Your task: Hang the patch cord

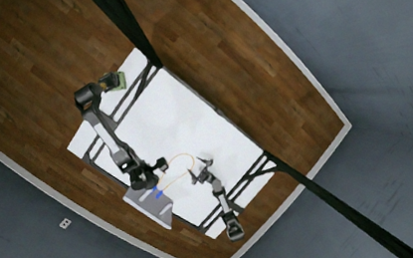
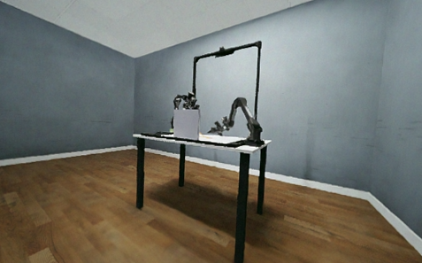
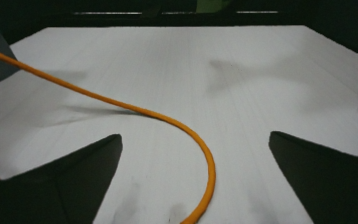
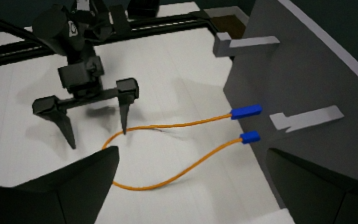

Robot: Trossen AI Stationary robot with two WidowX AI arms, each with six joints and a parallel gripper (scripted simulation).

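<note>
Orange cord (image 1: 187, 154) (image 2: 205, 136) (image 3: 211, 165) (image 4: 175, 125) lies on the bench (image 1: 169, 103) (image 2: 223, 139) (image 3: 175, 50) (image 4: 165, 75), off both cable-manager fingers (image 1: 167, 208). Left claw (image 1: 194, 164) (image 2: 211, 131) (image 3: 195, 134) (image 4: 99, 140) hangs spread near its bend; right claw (image 1: 157, 174) (image 2: 190, 105) (image 4: 193, 149) is spread too.

Orange patch cord (image 1: 184, 154) (image 2: 203, 136) (image 3: 170, 120) (image 4: 175, 125) lies looped; blue plugs (image 1: 158, 194) (image 4: 246, 111) near pale manager fingers (image 1: 167, 208).
</note>
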